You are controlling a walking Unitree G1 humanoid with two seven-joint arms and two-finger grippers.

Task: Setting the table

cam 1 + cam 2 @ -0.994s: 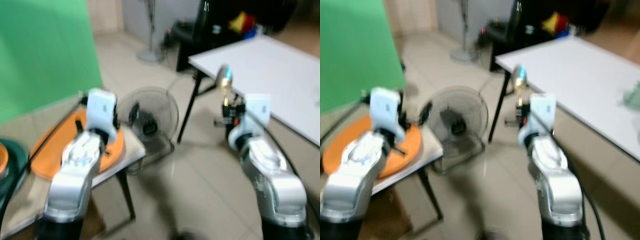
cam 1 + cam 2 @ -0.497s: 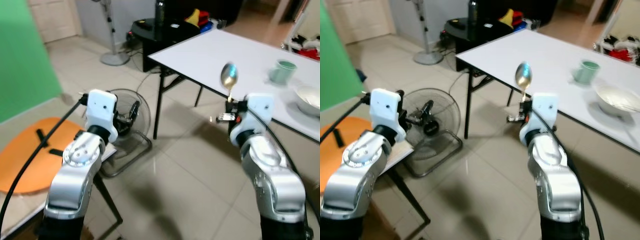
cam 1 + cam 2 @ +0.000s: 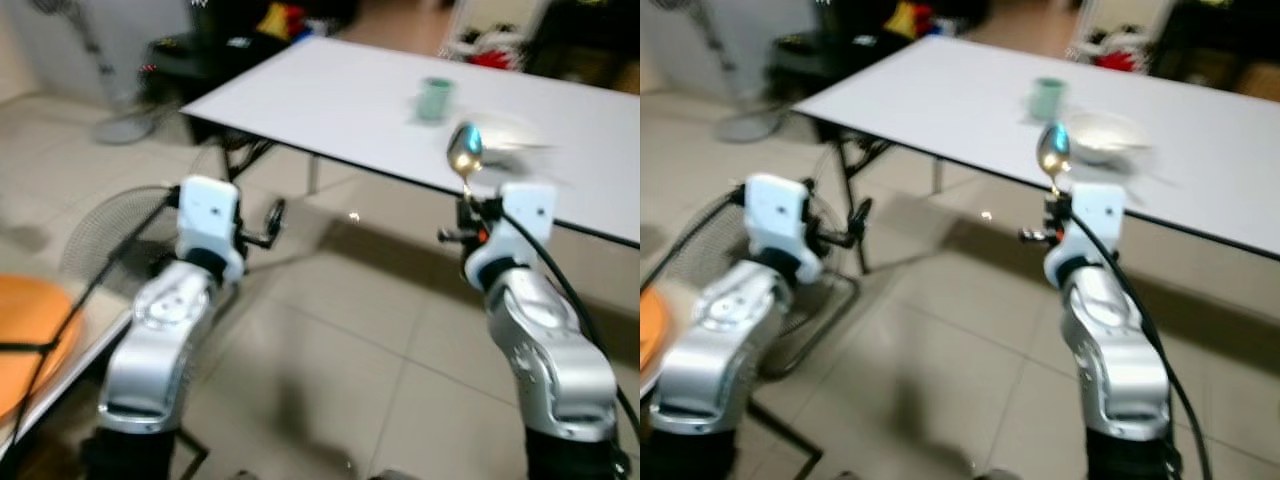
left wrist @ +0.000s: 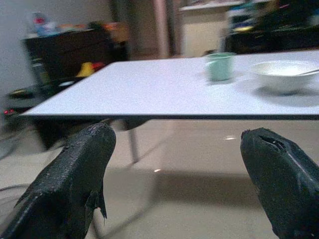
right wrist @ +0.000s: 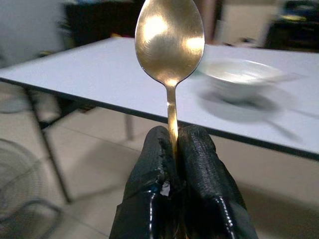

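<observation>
My right gripper (image 5: pixel 174 135) is shut on the handle of a gold spoon (image 5: pixel 169 35), which stands upright with its bowl on top. In the eye views the spoon (image 3: pixel 464 150) is raised in front of the near edge of a white table (image 3: pixel 330 100). On that table stand a green cup (image 4: pixel 220 66) and a white bowl (image 4: pixel 284 74), the bowl beyond the spoon. My left gripper (image 4: pixel 179 144) is open and holds nothing; its fingers (image 3: pixel 272 215) point toward the table from lower left.
A floor fan (image 3: pixel 110 230) sits on the tiles behind my left arm. An orange tray (image 3: pixel 25 340) lies on a small table at the far left. Dark furniture (image 3: pixel 200 50) and a fan stand (image 3: pixel 120 125) are behind the white table's left end.
The camera has swung to the right, so the white table with cup and bowl now lies ahead and the orange tray has slid to the left edge. The spoon stays held upright.
</observation>
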